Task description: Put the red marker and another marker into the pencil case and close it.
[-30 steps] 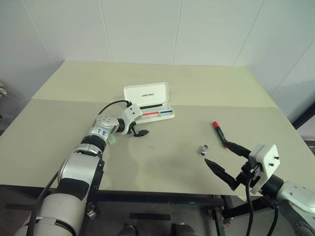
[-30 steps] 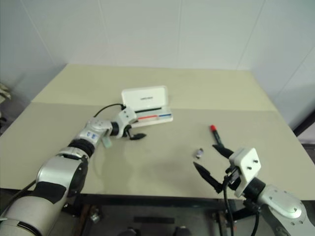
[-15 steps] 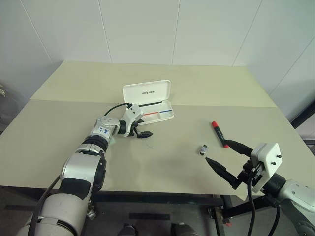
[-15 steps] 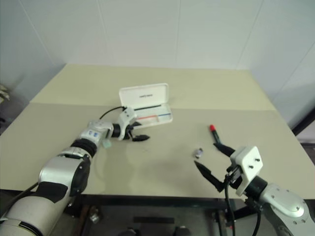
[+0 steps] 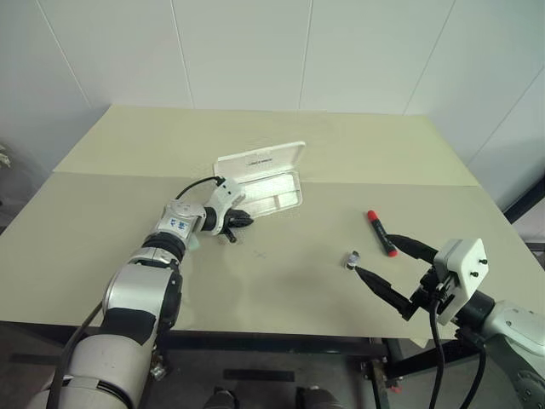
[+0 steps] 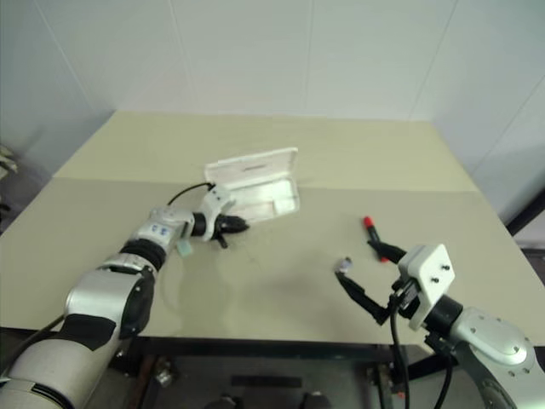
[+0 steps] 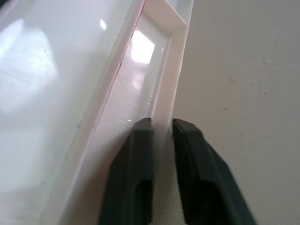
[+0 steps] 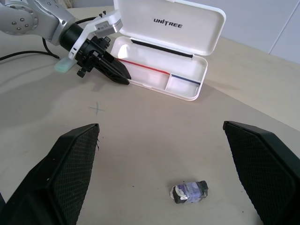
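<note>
Worktop (image 5: 128, 213): beige, two panels.

Pencil case (image 8: 164, 77): white, lid raised (lettering on it), lying toward the far middle of the worktop; red and blue stripes inside.

Left hand (image 7: 161, 123): fingers pinched on the pencil case's near front wall, one inside, one outside.

Red marker (image 5: 381, 232): flat on the worktop at right, well apart from the case.

Small grey-black piece (image 8: 189, 192): near the marker.

Right hand (image 5: 393, 270): fingers spread wide, the small grey-black piece between them, just beside the marker.
</note>
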